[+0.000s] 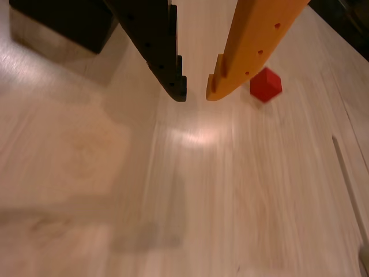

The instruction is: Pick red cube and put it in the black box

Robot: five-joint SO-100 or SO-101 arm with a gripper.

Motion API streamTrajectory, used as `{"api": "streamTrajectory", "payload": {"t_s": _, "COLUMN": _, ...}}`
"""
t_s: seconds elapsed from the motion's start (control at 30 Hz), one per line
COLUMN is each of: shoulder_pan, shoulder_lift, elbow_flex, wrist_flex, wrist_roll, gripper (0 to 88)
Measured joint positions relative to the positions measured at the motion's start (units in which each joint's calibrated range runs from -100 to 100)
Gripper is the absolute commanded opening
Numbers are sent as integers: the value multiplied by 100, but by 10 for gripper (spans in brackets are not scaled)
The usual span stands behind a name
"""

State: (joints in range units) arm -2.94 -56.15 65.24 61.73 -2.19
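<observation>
- In the wrist view, the two-finger gripper (pixel 196 92) hangs over a pale, wood-grain tabletop (pixel 173 190), with one black plastic finger (pixel 155 46) and one orange plastic finger (pixel 253 40) reaching down from the top edge.
- The fingertips stand a narrow gap apart with only bare table showing between them, so the gripper is released and grasps nothing.
- The small red cube (pixel 266 85) rests on the table just beside the orange finger, at about three o'clock from its tip, outside the gap rather than between the jaws.
- It stands with a corner turned toward the camera, probably simply as it was set down; flat faces would suit the fingers better than that corner.
- The dark, black box (pixel 63 20) sits at about ten o'clock from the fingertips, in the top-left corner, well apart from the cube; it likely waits there as the drop-off place.
- Judging from this layout, the pick is not yet done: the gripper would need to widen and shift toward three o'clock so the cube falls between the fingers.
- The tabletop looks streaked with blur, so finer detail is hard to tell.
</observation>
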Motion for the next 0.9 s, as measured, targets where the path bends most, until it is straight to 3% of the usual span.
{"api": "streamTrajectory", "payload": {"t_s": 0.2, "shoulder_pan": -602, "shoulder_lift": 655, "elbow_flex": -740, "wrist_flex": 0, "wrist_roll": 0, "gripper": 55}}
{"api": "streamTrajectory", "payload": {"t_s": 0.57, "shoulder_pan": -930, "shoulder_lift": 2337, "elbow_flex": -2158, "wrist_flex": 0, "wrist_roll": -46, "gripper": 55}}
{"api": "streamTrajectory", "payload": {"t_s": 0.9, "shoulder_pan": -1594, "shoulder_lift": 4070, "elbow_flex": -3693, "wrist_flex": 0, "wrist_roll": -663, "gripper": 55}}
